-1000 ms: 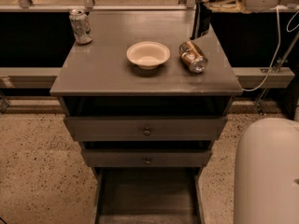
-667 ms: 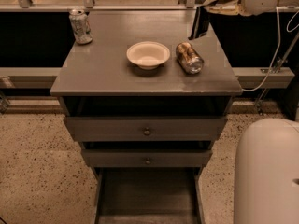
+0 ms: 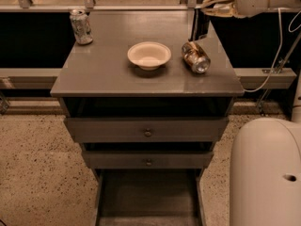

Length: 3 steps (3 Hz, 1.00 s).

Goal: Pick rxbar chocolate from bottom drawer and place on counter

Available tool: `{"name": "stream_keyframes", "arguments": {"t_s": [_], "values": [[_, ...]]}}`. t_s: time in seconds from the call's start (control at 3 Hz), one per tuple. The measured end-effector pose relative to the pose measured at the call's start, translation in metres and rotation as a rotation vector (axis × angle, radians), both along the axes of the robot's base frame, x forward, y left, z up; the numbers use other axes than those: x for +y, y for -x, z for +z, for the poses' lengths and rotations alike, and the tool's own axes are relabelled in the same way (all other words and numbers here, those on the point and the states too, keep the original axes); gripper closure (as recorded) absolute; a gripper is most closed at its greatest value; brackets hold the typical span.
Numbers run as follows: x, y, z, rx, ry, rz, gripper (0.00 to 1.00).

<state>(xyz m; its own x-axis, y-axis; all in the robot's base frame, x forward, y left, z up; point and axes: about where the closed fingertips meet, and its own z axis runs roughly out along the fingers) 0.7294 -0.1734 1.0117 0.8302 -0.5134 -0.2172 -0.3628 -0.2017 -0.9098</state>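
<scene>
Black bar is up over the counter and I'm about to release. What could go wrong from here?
1. The gripper holds the small black wrapped bar upright near the rear right edge of the flat grey counter. Released there, it may topple off the edge.
2. The gold-brown can lies on its side just in front. A falling bar might set it rolling.

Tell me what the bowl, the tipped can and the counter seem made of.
Bowl: likely paper or moulded pulp, matte cream, thin rim. Tipped can: metal, glossy gold-brown with a bright silvery end. Counter: smooth grey, probably laminate or painted board, faint sheen; unsure. The gripper is above the counter's back right corner.
</scene>
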Motion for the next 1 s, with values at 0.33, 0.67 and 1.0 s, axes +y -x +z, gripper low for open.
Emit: {"name": "stream_keyframes", "arguments": {"t_s": [0.33, 0.67, 1.0], "values": [[-0.013, -0.037, -0.005, 0.01, 0.023, -0.157, 1.0], [-0.029, -0.077, -0.003, 0.004, 0.001, -0.329, 1.0], [-0.024, -0.109, -0.005, 0.01, -0.097, -0.407, 1.0]]}}
